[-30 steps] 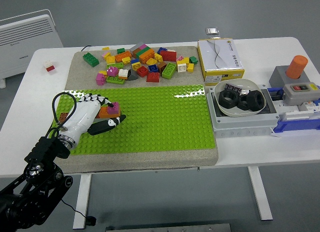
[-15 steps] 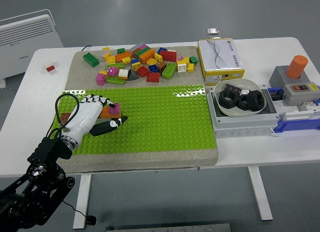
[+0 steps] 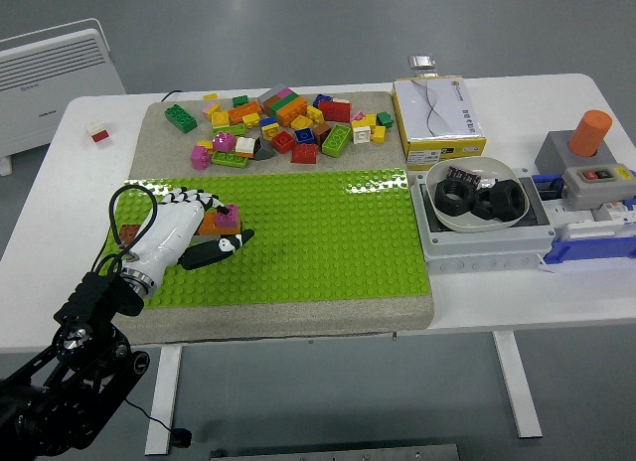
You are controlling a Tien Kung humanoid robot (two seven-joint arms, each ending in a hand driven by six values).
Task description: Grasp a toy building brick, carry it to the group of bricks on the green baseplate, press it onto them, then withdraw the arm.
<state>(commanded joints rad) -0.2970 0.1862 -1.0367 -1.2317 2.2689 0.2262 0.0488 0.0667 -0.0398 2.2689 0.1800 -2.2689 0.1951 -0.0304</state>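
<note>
Reaching in from the near left corner, the left hand (image 3: 189, 234) lies low over the left part of the green baseplate (image 3: 318, 242), its white back turned up. The fingers (image 3: 189, 196) curl over a small stack of bricks (image 3: 221, 219), orange below and pink on top, which stands on the baseplate near its left edge. The thumb (image 3: 219, 248) stretches along the near side of the stack. I judge that the hand is closed on this stack to press the carried brick down onto the others, because the stack sits between the fingertips and the thumb; whether the studs are already fully locked I cannot tell. The right hand is not in view.

Toward the far edge of the grey mat (image 3: 298, 322) that carries the baseplate, the loose bricks (image 3: 278, 128) lie in a mixed heap, probably kept there as a supply apart from the building area. At the right side of the surface (image 3: 517, 302) a grey tray (image 3: 487, 244) holds a white bowl (image 3: 477, 169) with large black nuts (image 3: 482, 200), and a yellow box (image 3: 437, 111) stands behind it, well apart from the work.
</note>
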